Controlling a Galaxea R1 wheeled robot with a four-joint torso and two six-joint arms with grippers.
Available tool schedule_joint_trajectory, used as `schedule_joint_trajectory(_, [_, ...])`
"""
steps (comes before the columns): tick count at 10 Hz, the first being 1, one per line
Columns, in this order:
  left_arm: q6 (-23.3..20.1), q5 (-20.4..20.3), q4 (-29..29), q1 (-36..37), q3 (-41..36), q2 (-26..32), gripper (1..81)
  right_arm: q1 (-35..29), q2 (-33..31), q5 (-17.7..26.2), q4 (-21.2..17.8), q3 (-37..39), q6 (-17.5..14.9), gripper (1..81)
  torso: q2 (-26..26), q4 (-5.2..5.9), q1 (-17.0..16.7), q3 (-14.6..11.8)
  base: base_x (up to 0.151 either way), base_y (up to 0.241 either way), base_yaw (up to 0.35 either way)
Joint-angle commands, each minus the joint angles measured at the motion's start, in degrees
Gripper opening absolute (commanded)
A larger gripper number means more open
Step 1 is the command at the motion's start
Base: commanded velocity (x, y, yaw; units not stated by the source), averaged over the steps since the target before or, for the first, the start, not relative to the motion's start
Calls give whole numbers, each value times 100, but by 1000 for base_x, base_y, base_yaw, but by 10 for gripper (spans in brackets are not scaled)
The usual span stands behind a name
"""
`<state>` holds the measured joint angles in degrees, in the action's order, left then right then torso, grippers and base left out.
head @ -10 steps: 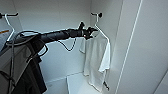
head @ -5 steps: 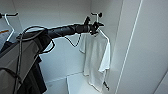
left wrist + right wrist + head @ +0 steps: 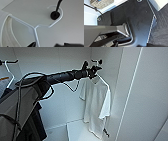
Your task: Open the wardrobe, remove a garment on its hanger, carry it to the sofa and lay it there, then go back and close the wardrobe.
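The left end effector (image 3: 93,71) reaches from the frame's left to upper centre, at the hanger (image 3: 35,26); it is open, not pinching the wire. Below it, the white garment (image 3: 96,105) hangs inside the open wardrobe (image 3: 140,102), hook over a black peg (image 3: 54,15).

Pretty sure I'm driving around a home here, bedroom or dressing area, since I'm looking straight into an open white wardrobe (image 3: 130,84) with black pegs on its wall. There's a white T-shirt (image 3: 96,104) hanging on a slim white hanger (image 3: 36,26), hooked over a black peg (image 3: 54,15). Dark clothes (image 3: 35,127) hang beside it, and there's dark carpet (image 3: 161,27) underfoot
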<state>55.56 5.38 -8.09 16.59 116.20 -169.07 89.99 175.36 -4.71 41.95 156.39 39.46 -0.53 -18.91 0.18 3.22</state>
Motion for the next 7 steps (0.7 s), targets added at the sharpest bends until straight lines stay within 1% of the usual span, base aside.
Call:
schedule_joint_trajectory(1, [-2,-125,238,1069,149,-171,811,-205,89,260,-2,-49,-9,811,0,0,0,0,0,0,0])
schedule_joint_trajectory(2, [-2,-221,282,1061,236,-241,811,-187,124,260,-2,-40,-9,811,0,0,0,0,0,0,0])
schedule_joint_trajectory(5, [-2,-221,422,920,535,-408,811,-179,116,260,-11,-40,-9,811,0,0,-2,0,0,0,0])
schedule_joint_trajectory(7, [-2,-186,519,788,579,-409,811,-187,124,260,-11,-40,-9,811,0,0,-2,0,0,0,0])
